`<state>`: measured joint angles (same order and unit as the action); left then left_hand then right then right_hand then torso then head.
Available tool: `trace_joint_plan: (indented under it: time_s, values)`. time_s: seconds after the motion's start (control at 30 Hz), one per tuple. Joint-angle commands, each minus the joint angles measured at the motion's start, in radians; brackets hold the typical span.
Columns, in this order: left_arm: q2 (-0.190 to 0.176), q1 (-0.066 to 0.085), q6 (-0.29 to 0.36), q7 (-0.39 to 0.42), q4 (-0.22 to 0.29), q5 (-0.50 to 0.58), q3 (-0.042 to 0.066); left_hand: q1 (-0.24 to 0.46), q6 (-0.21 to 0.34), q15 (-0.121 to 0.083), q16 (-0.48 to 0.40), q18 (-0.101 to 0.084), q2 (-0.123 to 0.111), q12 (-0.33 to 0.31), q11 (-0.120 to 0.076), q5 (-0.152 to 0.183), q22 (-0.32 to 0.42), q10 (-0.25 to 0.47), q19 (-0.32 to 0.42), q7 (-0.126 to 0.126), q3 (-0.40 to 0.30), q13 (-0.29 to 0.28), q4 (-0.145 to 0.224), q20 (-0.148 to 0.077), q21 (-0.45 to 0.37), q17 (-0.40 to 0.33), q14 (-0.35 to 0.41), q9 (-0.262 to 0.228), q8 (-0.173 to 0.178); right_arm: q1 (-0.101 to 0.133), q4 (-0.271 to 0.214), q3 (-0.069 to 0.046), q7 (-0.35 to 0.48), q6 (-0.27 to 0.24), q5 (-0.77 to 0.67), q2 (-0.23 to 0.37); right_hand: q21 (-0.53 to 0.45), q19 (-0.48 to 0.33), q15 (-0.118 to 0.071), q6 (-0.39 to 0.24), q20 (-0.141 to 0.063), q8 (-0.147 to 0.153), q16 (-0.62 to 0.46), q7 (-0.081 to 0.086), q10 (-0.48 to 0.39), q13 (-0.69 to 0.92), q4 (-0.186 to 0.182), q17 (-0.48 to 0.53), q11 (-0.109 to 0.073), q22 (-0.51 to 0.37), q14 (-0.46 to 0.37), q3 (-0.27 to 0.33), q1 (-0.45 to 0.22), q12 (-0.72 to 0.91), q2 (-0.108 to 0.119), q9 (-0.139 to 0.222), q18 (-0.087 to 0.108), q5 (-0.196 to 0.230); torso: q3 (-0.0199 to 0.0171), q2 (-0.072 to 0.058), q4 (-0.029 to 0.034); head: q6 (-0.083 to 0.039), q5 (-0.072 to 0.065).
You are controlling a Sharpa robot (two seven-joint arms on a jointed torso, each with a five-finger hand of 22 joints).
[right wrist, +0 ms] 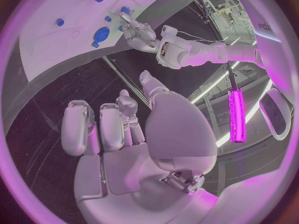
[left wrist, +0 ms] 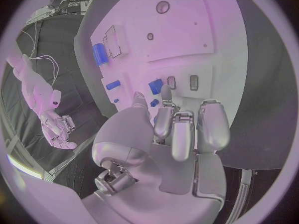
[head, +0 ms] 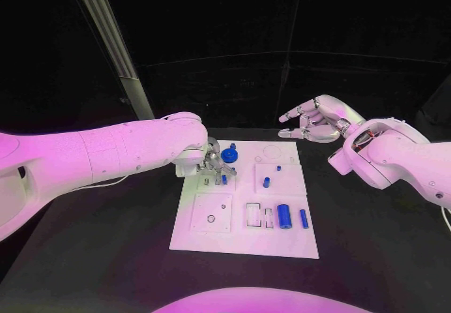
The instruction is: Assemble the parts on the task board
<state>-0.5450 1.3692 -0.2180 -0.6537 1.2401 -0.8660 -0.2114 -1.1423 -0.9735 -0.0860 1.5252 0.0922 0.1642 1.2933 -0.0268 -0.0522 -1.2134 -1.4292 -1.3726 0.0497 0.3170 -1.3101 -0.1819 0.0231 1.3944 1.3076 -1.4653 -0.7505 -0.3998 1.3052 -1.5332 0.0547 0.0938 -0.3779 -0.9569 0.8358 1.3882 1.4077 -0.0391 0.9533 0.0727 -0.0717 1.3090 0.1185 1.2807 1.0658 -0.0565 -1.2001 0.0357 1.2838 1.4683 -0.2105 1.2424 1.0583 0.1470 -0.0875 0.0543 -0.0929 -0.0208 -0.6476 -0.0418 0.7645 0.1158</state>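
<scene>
The left hand [head: 208, 166] hovers over the far left corner of the task board [head: 240, 244], which lies on the black desk [head: 103, 261]. Its fingers [left wrist: 181, 134] are curled down together over a small blue part [head: 223, 178]; the left wrist view shows a blue part [left wrist: 156, 86] just beyond the fingertips. The fingers do not grip it; whether they touch it cannot be told.

The board is a white rectangular plate, its long edges running away from the robot. Bare desk surrounds all four edges, with wide open room on the left and right sides and along the near edge.

Visible blue parts, counted in the head view: seven.
- One round knob-like part [head: 229, 155] at the far left, just beside the left hand.
- Two parts by the left hand's fingers.
- Two small pegs [head: 267, 182] in the middle right square area, one nearer, one farther [head: 278, 168].
- One thick cylinder [head: 284, 216] lying near the right edge.
- One thin cylinder [head: 304, 218] just to its right.

The right hand [head: 315, 120] hovers off the board's far right corner, above the desk, well apart from all parts. Its fingers are loosely spread and it holds nothing.
</scene>
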Motion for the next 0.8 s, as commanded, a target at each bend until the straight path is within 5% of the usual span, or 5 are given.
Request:
trace_joint_plan:
  time_s: [0.03, 0.17, 0.3, 0.8]
  values:
    - [0.005, 0.001, -0.012, -0.005, -0.002, -0.007, 0.000, -0.013, 0.005, 0.005, 0.003, -0.018, 0.003, -0.003, 0.007, 0.001, -0.001, -0.002, 0.003, 0.000, 0.002, -0.038, 0.006, 0.008, 0.005, 0.202, -0.090, 0.003, 0.008, 0.002, 0.001, -0.001, -0.003, 0.009, 0.000, -0.002, -0.006, -0.003, -0.001, 0.005, -0.001, 0.005, -0.007, 0.000, -0.001, -0.002, 0.006, 0.001, -0.001, -0.001, 0.014, -0.001, 0.000, -0.004, -0.007, -0.001, 0.013, -0.009, 0.0002, 0.001, 0.0008, 0.001, 0.000]
    - [0.008, 0.000, -0.013, -0.005, -0.004, -0.007, 0.000, -0.025, 0.001, 0.007, 0.003, -0.018, 0.008, -0.003, 0.008, -0.006, -0.002, -0.003, 0.005, 0.001, -0.002, -0.040, 0.015, 0.010, 0.005, 0.202, -0.090, 0.009, 0.018, 0.002, 0.002, -0.001, -0.006, 0.011, 0.000, -0.002, -0.006, -0.003, -0.001, 0.005, -0.001, 0.005, -0.007, 0.000, -0.001, -0.002, 0.006, 0.001, -0.001, -0.001, 0.014, -0.001, 0.000, -0.004, -0.007, -0.001, 0.013, -0.009, 0.0001, 0.000, 0.0010, 0.002, 0.001]
    - [0.009, 0.000, -0.018, -0.007, -0.005, -0.007, 0.000, -0.038, -0.007, 0.009, 0.004, -0.018, 0.011, -0.005, 0.010, -0.049, -0.006, -0.003, 0.005, 0.003, -0.005, -0.043, 0.027, 0.012, 0.006, 0.203, -0.091, 0.019, 0.036, 0.002, 0.003, -0.001, -0.008, 0.013, 0.000, -0.003, -0.006, -0.003, -0.001, 0.005, -0.001, 0.005, -0.008, 0.000, -0.001, -0.002, 0.006, 0.001, -0.002, -0.001, 0.014, -0.002, 0.000, -0.004, -0.007, -0.002, 0.013, -0.012, -0.0003, 0.001, 0.0001, 0.003, 0.002]
    - [0.012, 0.000, -0.029, -0.010, -0.007, -0.007, 0.000, -0.051, -0.017, 0.009, 0.004, -0.017, 0.013, -0.008, 0.010, -0.062, -0.006, -0.003, 0.007, 0.003, -0.007, -0.045, 0.041, 0.013, 0.006, 0.203, -0.091, 0.025, 0.046, 0.002, 0.005, -0.001, -0.014, 0.018, 0.000, -0.004, -0.006, -0.003, -0.001, 0.005, -0.001, 0.005, -0.008, 0.000, -0.001, -0.002, 0.006, 0.001, -0.002, -0.001, 0.014, -0.002, 0.000, -0.004, -0.007, -0.002, 0.013, -0.012, 0.0007, 0.000, 0.0001, 0.007, -0.002]
